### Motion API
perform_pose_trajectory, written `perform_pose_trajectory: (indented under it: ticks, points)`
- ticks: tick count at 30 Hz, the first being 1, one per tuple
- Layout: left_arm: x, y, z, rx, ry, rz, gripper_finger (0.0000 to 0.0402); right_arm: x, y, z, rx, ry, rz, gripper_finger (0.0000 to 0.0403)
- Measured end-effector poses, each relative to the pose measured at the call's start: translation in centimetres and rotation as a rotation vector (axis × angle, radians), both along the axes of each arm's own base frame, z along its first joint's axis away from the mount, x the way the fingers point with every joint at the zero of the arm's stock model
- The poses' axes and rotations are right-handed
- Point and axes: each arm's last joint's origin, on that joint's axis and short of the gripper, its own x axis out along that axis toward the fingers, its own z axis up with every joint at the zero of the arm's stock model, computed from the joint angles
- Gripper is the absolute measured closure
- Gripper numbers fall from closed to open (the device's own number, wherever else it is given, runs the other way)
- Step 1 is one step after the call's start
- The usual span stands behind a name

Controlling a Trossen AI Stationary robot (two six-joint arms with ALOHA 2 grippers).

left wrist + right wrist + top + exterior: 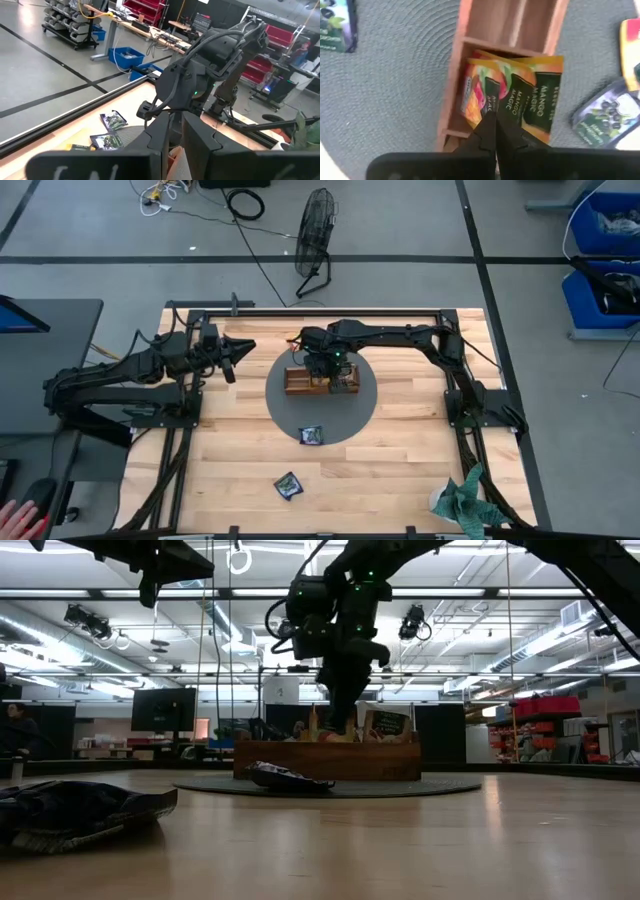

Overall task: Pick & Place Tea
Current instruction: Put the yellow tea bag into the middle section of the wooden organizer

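Right hand (492,131), fingers pinched narrow on an orange tea sachet (532,95), is seating it in the tray (451,90) at frame centre; release next, I judge.

Tray (300,381) on round mat (285,408); sachets (517,102) in tray compartment.

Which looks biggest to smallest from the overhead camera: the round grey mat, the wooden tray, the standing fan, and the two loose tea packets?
1. Round grey mat.
2. Standing fan.
3. Wooden tray, partly hidden under the right claw.
4. The two loose tea packets, which look alike in size.
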Motion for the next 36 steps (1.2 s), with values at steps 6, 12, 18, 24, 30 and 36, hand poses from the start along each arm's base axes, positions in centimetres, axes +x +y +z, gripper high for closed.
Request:
perform_pose_trajectory:
  ticks: [6, 12, 18, 24, 30, 36]
  points:
    - [0.0, 0.0, 0.0, -0.004, 0.000, 0.001, 0.0346, 0.1, -0.2, -0.1, -0.038, 0.002, -0.049, 0.0391]
    - [0.0, 0.0, 0.0, 0.001, 0.002, 0.002, 0.0346, 0.1, -0.2, -0.1, -0.040, 0.002, -0.082, 0.0351]
    - [0.0, 0.0, 0.0, 0.001, 0.002, 0.003, 0.0346, 0.0, -0.1, 0.7, -0.044, -0.027, -0.085, 0.0306]
    - [0.0, 0.0, 0.0, -0.007, -0.002, 0.004, 0.0346, -0.4, 0.0, 2.0, -0.029, -0.058, -0.095, 0.0263]
    - [0.0, 0.1, 0.0, -0.031, -0.013, 0.019, 0.0346, -0.5, 0.0, 3.8, 0.103, -0.159, -0.179, 0.0252]
    - [-0.1, 0.4, 0.0, -0.029, -0.011, 0.047, 0.0346, -0.7, 0.3, 6.8, 0.146, -0.320, -0.151, 0.0323]
